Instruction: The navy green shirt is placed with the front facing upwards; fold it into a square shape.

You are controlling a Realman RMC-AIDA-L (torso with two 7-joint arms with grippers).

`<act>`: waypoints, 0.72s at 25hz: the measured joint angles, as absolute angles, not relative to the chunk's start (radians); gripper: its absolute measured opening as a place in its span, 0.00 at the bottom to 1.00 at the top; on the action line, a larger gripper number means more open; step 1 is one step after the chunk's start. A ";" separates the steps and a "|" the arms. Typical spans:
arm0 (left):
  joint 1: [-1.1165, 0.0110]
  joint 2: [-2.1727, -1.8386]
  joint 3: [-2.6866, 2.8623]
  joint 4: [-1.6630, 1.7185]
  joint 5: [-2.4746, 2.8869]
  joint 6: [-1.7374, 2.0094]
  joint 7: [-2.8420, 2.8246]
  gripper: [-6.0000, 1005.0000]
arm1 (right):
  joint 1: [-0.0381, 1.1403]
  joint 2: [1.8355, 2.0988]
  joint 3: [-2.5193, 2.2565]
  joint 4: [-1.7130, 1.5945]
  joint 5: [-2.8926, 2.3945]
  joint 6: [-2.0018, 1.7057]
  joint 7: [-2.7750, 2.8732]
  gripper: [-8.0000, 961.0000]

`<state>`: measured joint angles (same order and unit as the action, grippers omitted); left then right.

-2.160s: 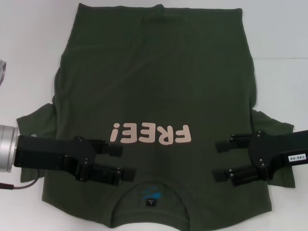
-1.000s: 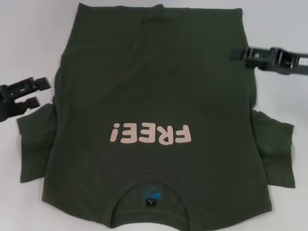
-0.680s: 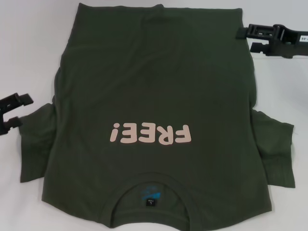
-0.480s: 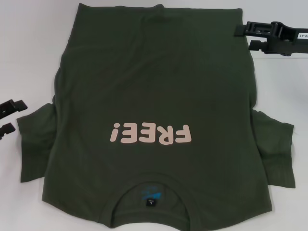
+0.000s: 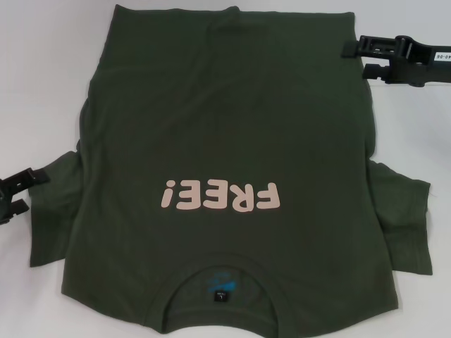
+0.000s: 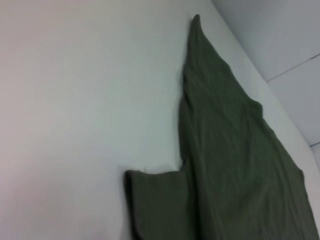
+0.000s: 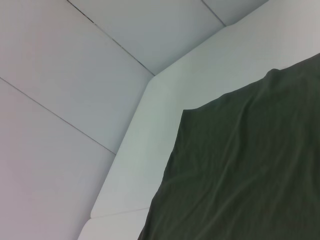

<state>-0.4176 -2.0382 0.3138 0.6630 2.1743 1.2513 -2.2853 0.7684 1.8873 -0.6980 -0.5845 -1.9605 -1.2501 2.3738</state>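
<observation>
Jaws parted on left gripper [image 5: 15,190] and right gripper [image 5: 358,56], flanking limp navy green shirt [image 5: 225,141]; likely pinchable at hem corners.

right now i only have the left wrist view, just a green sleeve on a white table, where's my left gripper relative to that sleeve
Observer: In the head view the left gripper is open, low at the outer edge of the sleeve on the robot's left. Its upper fingertip overlaps that edge, and it grips nothing.
Operator: ok and the right arm
Observer: The right gripper is also open, at the far right hem corner of the navy green shirt. It has not clamped the cloth.
Operator: shirt face up and flat?
Observer: Yes, the pink FREE! lettering faces up. The collar with its black neck label lies nearest the robot, and both sleeves are spread out unfolded.
</observation>
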 joint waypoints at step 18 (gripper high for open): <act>-0.438 -2.035 0.356 0.611 2.177 1.230 -2.288 0.94 | 0.764 1.884 -0.691 -0.584 -1.954 -1.251 2.376 0.95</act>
<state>-0.4384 -2.0350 0.3557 0.6106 2.1771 1.2298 -2.2881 0.7637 1.8837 -0.6914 -0.5844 -1.9543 -1.2509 2.3762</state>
